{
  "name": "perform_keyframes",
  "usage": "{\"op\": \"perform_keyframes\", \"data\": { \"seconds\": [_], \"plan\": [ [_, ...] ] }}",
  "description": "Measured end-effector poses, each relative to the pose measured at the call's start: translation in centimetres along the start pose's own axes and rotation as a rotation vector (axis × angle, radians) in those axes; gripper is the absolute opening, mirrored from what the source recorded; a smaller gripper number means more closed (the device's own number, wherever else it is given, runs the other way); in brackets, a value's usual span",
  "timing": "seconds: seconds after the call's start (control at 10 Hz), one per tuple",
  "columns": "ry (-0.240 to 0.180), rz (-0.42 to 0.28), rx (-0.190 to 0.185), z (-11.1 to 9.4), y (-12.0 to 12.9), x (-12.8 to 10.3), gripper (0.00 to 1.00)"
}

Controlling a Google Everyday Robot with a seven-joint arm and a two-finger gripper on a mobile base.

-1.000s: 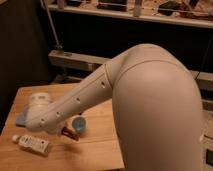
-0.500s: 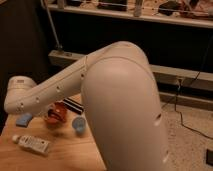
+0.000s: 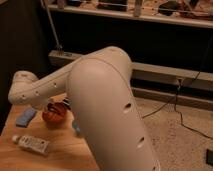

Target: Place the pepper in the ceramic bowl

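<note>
The red-orange ceramic bowl (image 3: pixel 55 115) sits on the wooden table (image 3: pixel 60 150) at the left, just below my forearm. My gripper (image 3: pixel 50 106) hangs from the wrist at the far left and reaches down right over the bowl's rim; most of it is hidden by the arm. I cannot make out the pepper; it may be hidden at the gripper or in the bowl. My big white elbow fills the middle of the view.
A small light-blue cup (image 3: pixel 76 127) peeks out beside the bowl, mostly behind my arm. A blue cloth or sponge (image 3: pixel 25 117) lies left of the bowl. A white packet (image 3: pixel 32 144) lies near the table's front. Shelving stands behind; cables run over the floor at the right.
My arm has swung left and farther from the camera. The wrist moved to the far left above the bowl, which now shows. The cup is now mostly covered.
</note>
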Motion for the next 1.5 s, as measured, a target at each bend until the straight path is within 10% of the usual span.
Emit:
{"op": "perform_keyframes", "data": {
  "seconds": [0.4, 1.1, 1.5],
  "plan": [
    [-0.075, 0.046, -0.069, 2.3, -0.2, -1.0, 0.07],
    [-0.079, 0.082, -0.087, 5.7, 0.1, -0.1, 0.76],
    [-0.085, 0.096, -0.101, 5.8, 0.6, -0.4, 0.80]
  ]
}}
